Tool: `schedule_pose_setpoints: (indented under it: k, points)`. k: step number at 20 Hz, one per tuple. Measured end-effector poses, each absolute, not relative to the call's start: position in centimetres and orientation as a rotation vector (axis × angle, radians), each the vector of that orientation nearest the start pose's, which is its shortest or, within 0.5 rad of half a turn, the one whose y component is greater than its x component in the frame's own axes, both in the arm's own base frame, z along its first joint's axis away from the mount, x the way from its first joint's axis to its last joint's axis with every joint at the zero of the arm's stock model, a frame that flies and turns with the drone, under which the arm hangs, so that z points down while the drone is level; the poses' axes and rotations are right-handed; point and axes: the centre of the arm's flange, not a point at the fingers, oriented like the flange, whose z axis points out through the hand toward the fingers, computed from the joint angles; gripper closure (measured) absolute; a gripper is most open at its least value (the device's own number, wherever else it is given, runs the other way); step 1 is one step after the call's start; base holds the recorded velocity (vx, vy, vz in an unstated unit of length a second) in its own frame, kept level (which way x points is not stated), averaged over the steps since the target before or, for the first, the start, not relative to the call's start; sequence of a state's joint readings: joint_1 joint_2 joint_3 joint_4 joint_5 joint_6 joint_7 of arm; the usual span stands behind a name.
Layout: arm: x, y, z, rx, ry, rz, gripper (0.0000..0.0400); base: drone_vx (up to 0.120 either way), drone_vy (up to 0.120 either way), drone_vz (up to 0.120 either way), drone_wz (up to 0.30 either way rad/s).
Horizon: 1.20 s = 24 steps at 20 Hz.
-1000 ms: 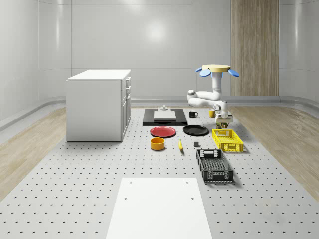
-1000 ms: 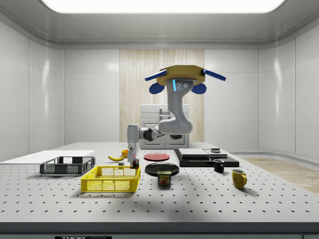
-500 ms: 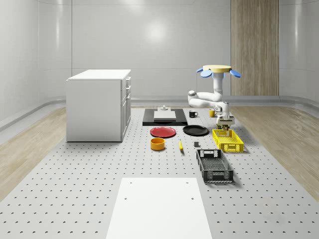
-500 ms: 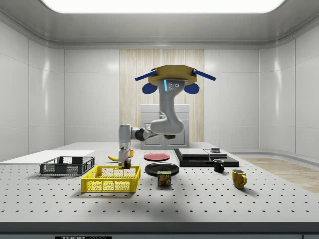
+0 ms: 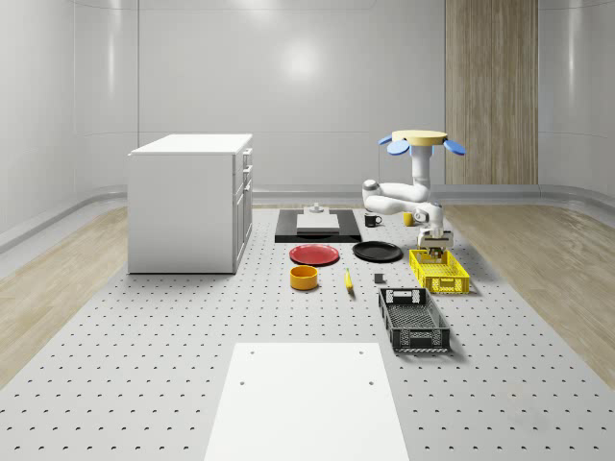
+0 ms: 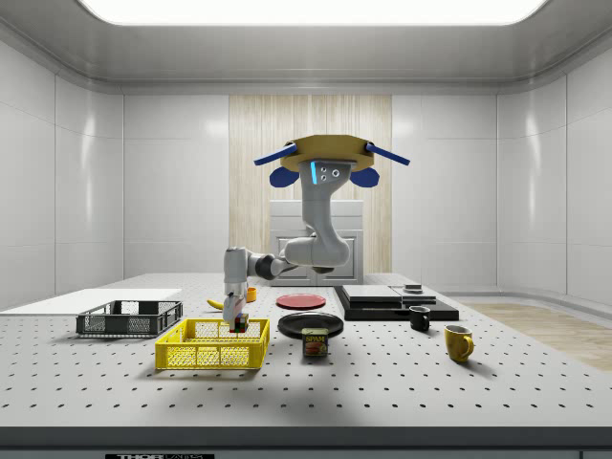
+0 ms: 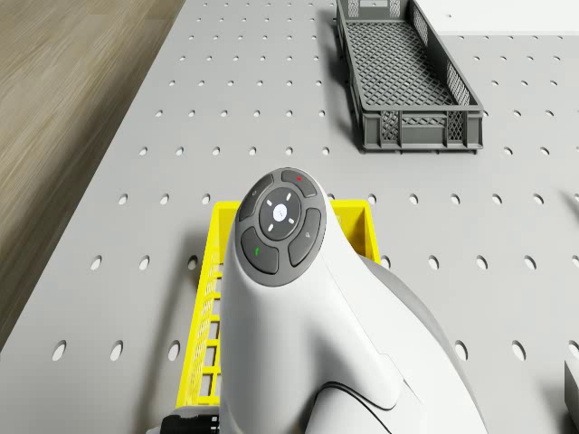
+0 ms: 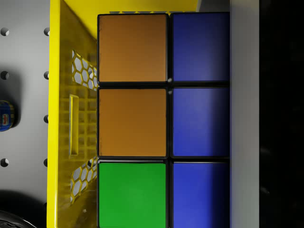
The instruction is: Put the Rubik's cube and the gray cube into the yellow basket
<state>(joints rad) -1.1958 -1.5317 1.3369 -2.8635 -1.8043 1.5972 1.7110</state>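
Note:
My gripper [image 6: 235, 323] is shut on the Rubik's cube [image 8: 133, 118], whose orange, blue and green tiles face the wrist camera. The cube [image 6: 238, 327] hangs at rim height inside the yellow basket [image 6: 212, 346], near the end toward the side view's right. A dark finger [image 8: 280, 114] presses the cube's blue side. The basket's mesh wall [image 8: 61, 118] runs beside the cube. The drone [image 5: 418, 140] hovers above and behind the basket [image 5: 439, 271], arm reaching down to the gripper [image 5: 438, 250]. The small gray cube [image 5: 380, 279] rests on the table, to the whole-scene view's left of the basket.
A black crate [image 5: 413, 319] lies in front of the basket, with a banana [image 5: 348, 280], orange bowl [image 5: 305, 278], red plate [image 5: 315, 254] and black plate [image 5: 377, 252] to its left. A spam can [image 6: 316, 342], two mugs [image 6: 458, 342] and a white cabinet [image 5: 190, 202] stand around.
The drone and arm have shifted toward the side view's left. The gripper has carried the Rubik's cube from the basket's end rim down into the basket.

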Motion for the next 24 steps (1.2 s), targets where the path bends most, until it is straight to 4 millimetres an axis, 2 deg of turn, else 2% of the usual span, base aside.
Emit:
schedule_pose_setpoints:
  k: [15, 17, 20, 24]
  points:
    - [30.7, -0.6, 55.8, 0.001, -0.002, 0.786, 0.0075, 0.000, 0.000, 0.000, 0.000]
    - [30.7, -0.6, 56.3, 0.001, -0.002, 0.786, 0.0050, 0.000, 0.000, 0.000, 0.000]
    - [30.7, -0.6, 56.3, 0.001, -0.002, 0.786, 0.0023, 0.000, 0.000, 0.000, 0.000]
    - [30.7, -0.6, 55.1, 0.001, -0.002, 0.786, 0.0009, 0.000, 0.000, 0.000, 0.000]
